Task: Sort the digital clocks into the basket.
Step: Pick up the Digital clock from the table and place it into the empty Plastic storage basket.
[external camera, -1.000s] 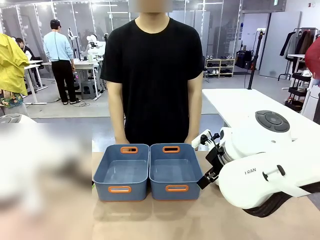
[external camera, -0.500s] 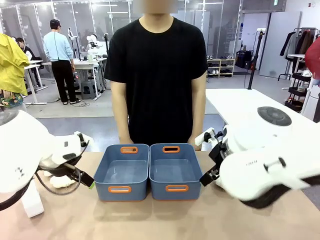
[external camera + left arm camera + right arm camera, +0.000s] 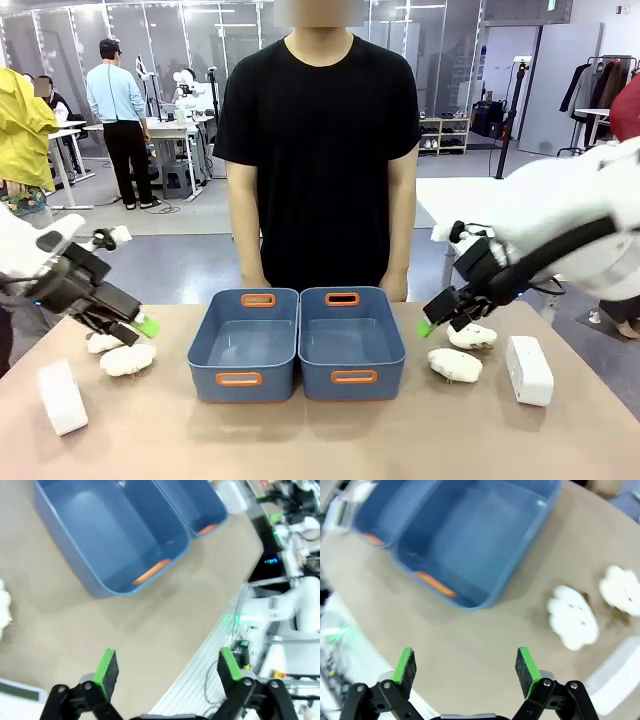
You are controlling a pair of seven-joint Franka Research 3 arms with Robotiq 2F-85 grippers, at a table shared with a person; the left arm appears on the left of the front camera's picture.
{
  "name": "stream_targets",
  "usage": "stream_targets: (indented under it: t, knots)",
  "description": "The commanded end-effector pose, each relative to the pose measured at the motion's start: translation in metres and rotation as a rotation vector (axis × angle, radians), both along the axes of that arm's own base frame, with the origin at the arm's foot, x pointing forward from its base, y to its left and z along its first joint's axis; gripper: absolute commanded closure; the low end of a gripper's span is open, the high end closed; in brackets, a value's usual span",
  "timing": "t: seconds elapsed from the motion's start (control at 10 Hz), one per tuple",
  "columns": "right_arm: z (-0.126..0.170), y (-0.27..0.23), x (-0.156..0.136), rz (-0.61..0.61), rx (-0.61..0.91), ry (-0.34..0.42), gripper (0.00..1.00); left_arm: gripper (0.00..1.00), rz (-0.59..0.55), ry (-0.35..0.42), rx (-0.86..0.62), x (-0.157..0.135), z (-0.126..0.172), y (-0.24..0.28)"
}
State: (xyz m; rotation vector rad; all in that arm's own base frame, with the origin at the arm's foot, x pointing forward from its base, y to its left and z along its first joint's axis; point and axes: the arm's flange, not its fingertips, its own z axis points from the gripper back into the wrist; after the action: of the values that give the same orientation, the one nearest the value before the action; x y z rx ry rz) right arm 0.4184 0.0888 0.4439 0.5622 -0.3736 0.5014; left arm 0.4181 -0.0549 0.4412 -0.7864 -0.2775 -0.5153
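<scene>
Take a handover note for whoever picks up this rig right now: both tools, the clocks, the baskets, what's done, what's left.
Left tool: open, holding nothing, above the table left of the baskets.
Right tool: open, holding nothing, above the table on the right.
Clocks: left clock lies near the table's left end; right clock lies at the right end, beside the cloud toys.
Baskets: left basket and right basket stand side by side mid-table, with no clock in either.
Done: nothing sorted.
Left: both clocks go into the basket.
</scene>
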Motion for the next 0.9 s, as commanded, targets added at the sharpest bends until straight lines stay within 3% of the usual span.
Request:
stream_targets:
  t: [0.0,0.1,0.2,0.5,0.6,0.8]
  knots:
    - [-0.003,-0.05,0.002,0.035,0.251,0.139,0.0,0.0,-0.022,0.167,-0.143,0.023,-0.011,0.041]
    - [-0.007,-0.081,-0.009,0.026,0.399,0.194,0.0,0.0,-0.039,0.186,-0.241,0.01,-0.013,0.062]
    - [-0.013,-0.113,-0.018,-0.027,0.521,0.242,0.0,0.0,-0.035,0.158,-0.328,-0.001,-0.013,0.089]
    - [-0.038,-0.201,-0.047,-0.182,0.662,0.399,0.0,0.0,0.067,-0.023,-0.609,-0.041,-0.022,0.188]
    - [-0.046,-0.233,-0.062,-0.247,0.699,0.399,0.0,0.0,0.164,-0.05,-0.652,-0.064,-0.028,0.222]
    - [-0.05,-0.286,-0.097,-0.368,0.756,0.324,0.0,0.0,0.327,-0.084,-0.682,-0.098,-0.04,0.28]
